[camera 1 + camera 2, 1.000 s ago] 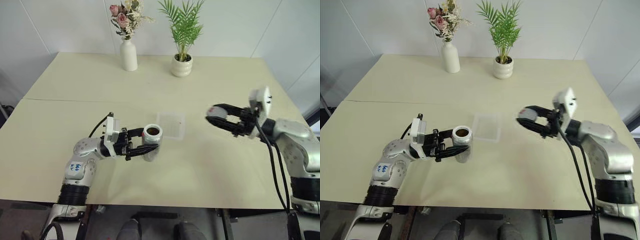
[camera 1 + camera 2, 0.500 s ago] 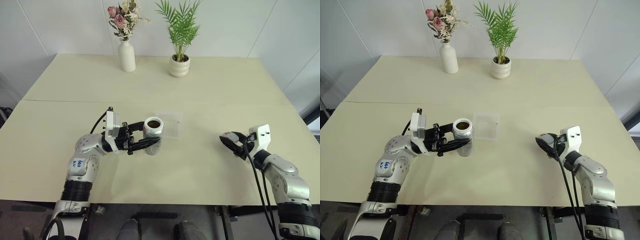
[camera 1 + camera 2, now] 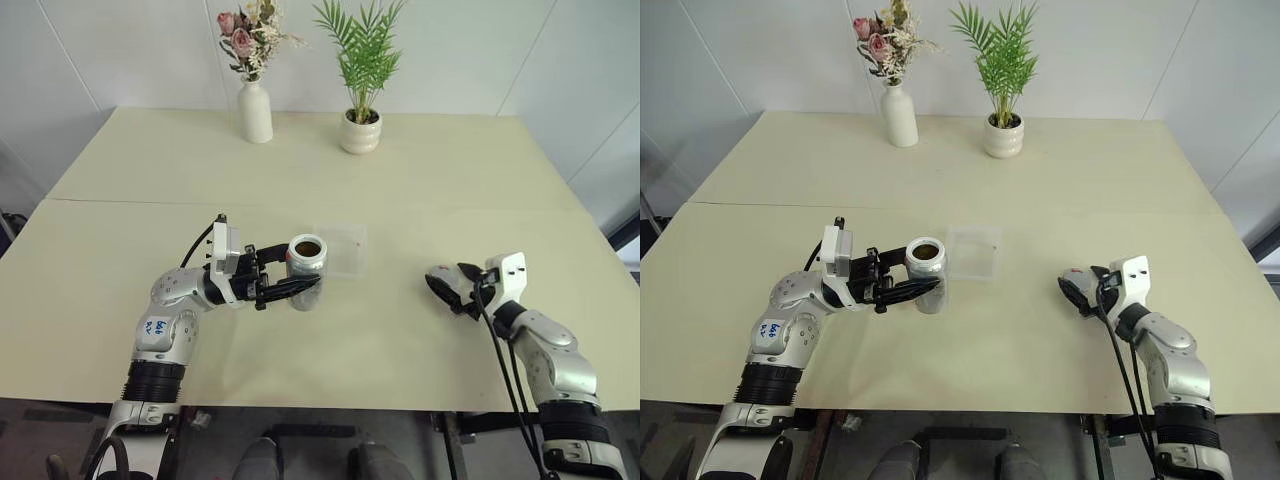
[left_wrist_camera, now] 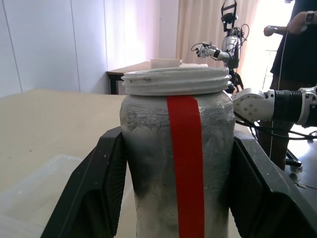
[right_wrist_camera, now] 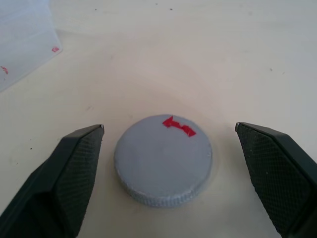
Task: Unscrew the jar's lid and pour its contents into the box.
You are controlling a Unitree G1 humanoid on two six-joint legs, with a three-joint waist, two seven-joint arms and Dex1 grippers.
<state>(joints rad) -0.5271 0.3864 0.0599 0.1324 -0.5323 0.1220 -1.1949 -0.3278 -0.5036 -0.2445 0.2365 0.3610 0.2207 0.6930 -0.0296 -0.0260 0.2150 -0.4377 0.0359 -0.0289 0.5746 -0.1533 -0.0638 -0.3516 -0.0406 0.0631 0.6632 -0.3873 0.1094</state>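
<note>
On the left side of the pale cream desk [image 3: 120, 250], the left gripper [image 3: 290, 287] has its jaws clamped on the small silvery-grey cylindrical jar [image 3: 306, 259] with the red strip down its side, holding it upright and lifted off the surface; its mouth is bare, the white threaded neck exposed, and a little brown matter [image 3: 308, 247] sits inside, so the unscrewing is done and the contents have not been tipped out. Just beside the jar, toward the middle of the desk, lies the shallow transparent square plastic box [image 3: 345, 248], in which nothing can be made out. Further right, the right gripper [image 5: 171, 173] is low over the desk with its jaws spread wide on either side of the small round flat grey lid [image 5: 163, 158], which lies flat on the surface with a red mark on top, touched by neither finger, so the lid looks set down and released. What remains, by my reading, is the pour: carrying the jar over the box and tilting it.
</note>
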